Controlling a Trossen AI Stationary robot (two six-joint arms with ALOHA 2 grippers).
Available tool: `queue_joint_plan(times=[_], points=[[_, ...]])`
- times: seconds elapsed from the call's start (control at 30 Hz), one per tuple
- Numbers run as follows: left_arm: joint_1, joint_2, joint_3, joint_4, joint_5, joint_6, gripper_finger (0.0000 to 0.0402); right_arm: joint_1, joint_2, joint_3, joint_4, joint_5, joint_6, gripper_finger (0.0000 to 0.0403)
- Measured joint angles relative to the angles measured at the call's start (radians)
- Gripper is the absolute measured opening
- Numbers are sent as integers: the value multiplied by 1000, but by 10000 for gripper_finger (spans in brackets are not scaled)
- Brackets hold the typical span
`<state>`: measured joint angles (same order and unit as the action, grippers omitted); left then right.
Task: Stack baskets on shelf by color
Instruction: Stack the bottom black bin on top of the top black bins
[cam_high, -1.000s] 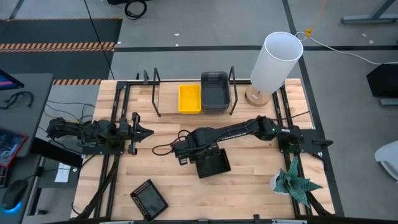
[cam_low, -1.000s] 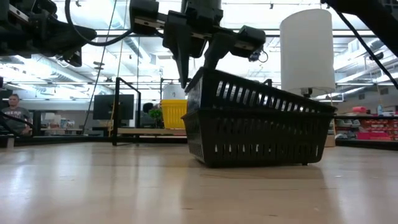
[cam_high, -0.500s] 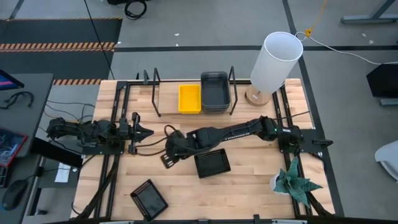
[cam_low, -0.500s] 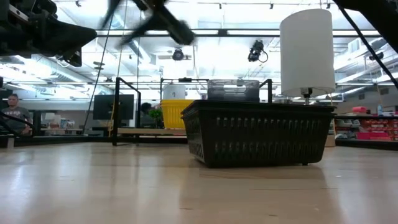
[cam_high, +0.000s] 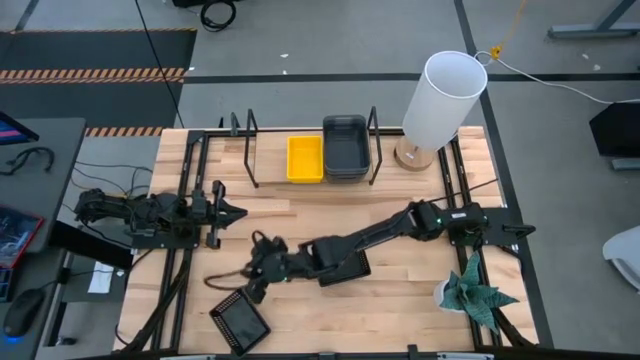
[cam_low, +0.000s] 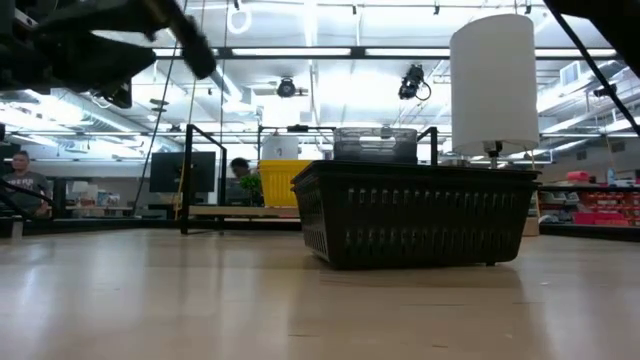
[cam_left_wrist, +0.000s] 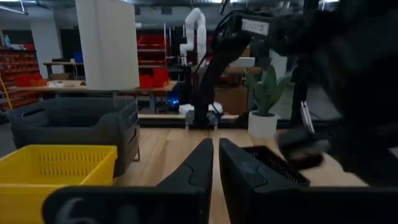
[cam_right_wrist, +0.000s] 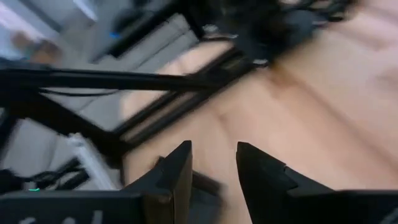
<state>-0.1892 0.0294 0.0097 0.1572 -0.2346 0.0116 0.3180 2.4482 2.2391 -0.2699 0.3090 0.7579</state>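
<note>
The right gripper (cam_high: 258, 270), fingers spread and empty, has left the black mesh basket (cam_high: 341, 264) mid-table and swung toward 7 o'clock, near a second black basket (cam_high: 239, 320). The left gripper (cam_high: 226, 211) stays closed at 9 o'clock. Yellow basket (cam_high: 304, 158) and grey basket (cam_high: 344, 147) sit on the shelf (cam_high: 266, 169) at 12 o'clock.

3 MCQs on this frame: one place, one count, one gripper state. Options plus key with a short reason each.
1. Where is the yellow basket?
A. on the shelf, beside the grey basket
B. at the table's front edge
C. in the right gripper

2. How many black mesh baskets sit on the table off the shelf?
A. none
B. two
C. four

3. The right gripper is:
A. shut on a basket
B. open, holding nothing
C. out of view

Key:
1 A: the yellow basket sits on the shelf next to the grey basket.
2 B: black mesh baskets at and.
3 B: the right gripper has its fingers apart, nothing between.
</note>
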Motion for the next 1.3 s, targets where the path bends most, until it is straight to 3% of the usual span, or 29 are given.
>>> queue_joint_plan(times=[0.17, 0.43, 0.63, 0.77, 1.07, 1.3], points=[[0, 15, 0, 5, 1, -1, 24, 23, 59, 0, 84, -10, 6, 130], [0, 16, 0, 3, 0, 0, 33, 43, 70, 1, 54, 1, -9, 130], [0, 16, 0, -1, 0, 0, 33, 19, -19, 1, -187, 43, -59, 130], [0, 16, 0, 2, 0, 0, 25, 5, -87, 1, -312, 113, -194, 130], [0, 16, 0, 2, 0, 0, 34, -68, -270, 1, -613, 149, -501, 130], [0, 16, 0, 2, 0, 0, 30, -135, -415, 2, -716, 161, -664, 130]])
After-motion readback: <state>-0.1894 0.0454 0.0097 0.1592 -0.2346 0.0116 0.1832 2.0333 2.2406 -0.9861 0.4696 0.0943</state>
